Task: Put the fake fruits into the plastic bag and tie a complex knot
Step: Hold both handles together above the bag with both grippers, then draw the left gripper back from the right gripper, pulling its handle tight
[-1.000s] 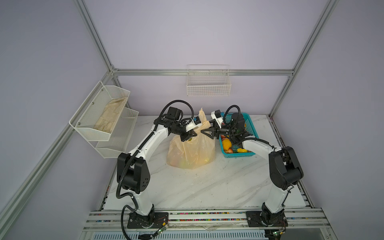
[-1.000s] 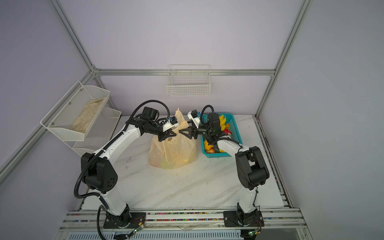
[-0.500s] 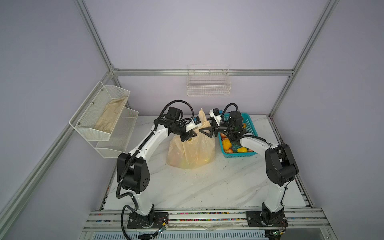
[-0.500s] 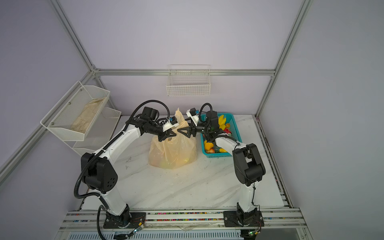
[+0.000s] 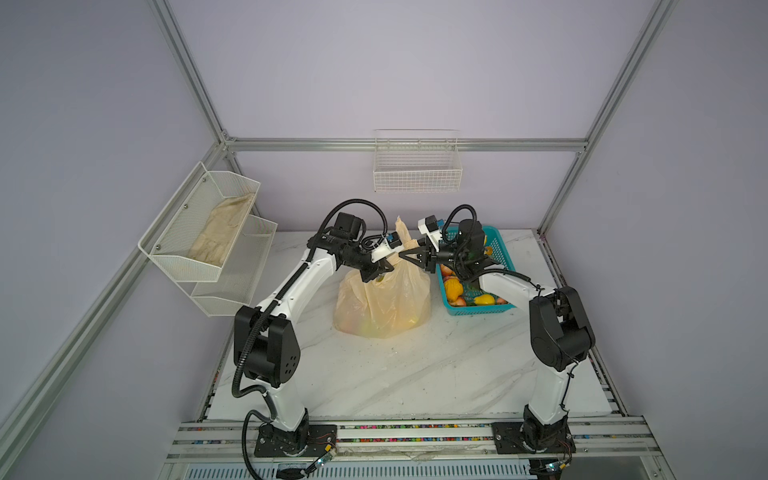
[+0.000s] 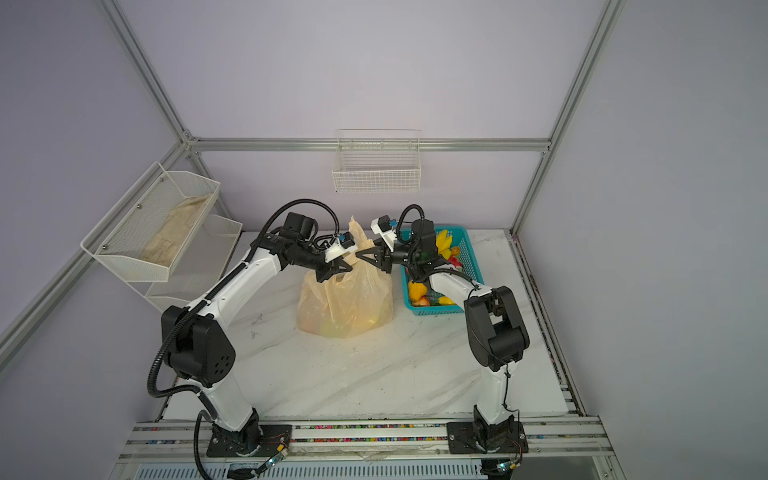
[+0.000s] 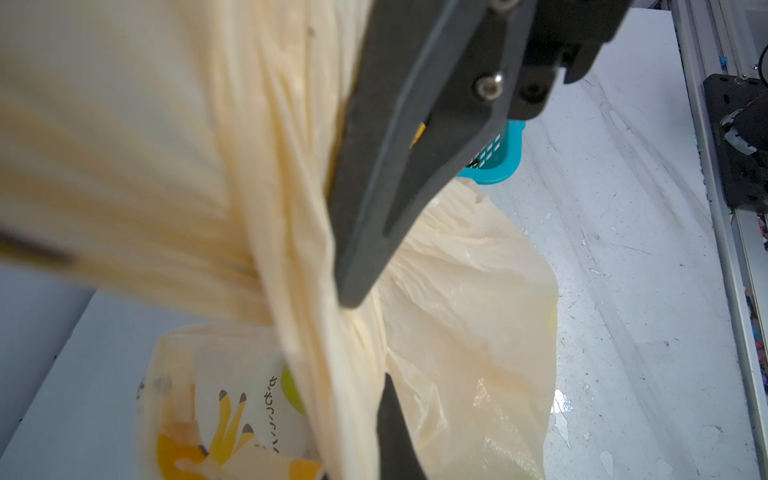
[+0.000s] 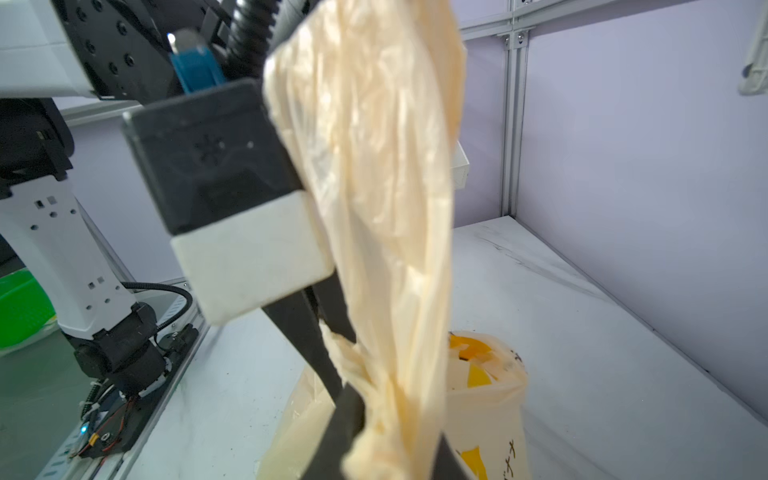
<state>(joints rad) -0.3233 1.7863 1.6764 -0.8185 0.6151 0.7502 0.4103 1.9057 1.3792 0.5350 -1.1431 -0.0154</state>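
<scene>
The plastic bag (image 5: 382, 299) (image 6: 345, 303) stands mid-table, with fake fruits (image 5: 374, 328) showing faintly through it. More fake fruits (image 5: 453, 286) lie in the teal basket (image 5: 500, 249). My left gripper (image 5: 384, 268) (image 7: 357, 436) is shut on a bunched handle strip (image 7: 291, 249) at the bag's neck. My right gripper (image 5: 405, 255) (image 8: 395, 440) faces it from the right and is shut on the other strip (image 8: 386, 187), which stands upright (image 5: 402, 230). The strips twist together (image 8: 349, 357) between the grippers. I cannot tell if that is a knot.
The teal basket (image 6: 469, 257) sits just right of the bag, under the right arm. A wire shelf holding a beige cloth (image 5: 220, 232) hangs on the left wall. A white wire basket (image 5: 417, 170) hangs on the back wall.
My right gripper has shifted slightly left to the bag's top and its jaws, open earlier, have closed on the handle strip. The left gripper has held its place and its grip.
</scene>
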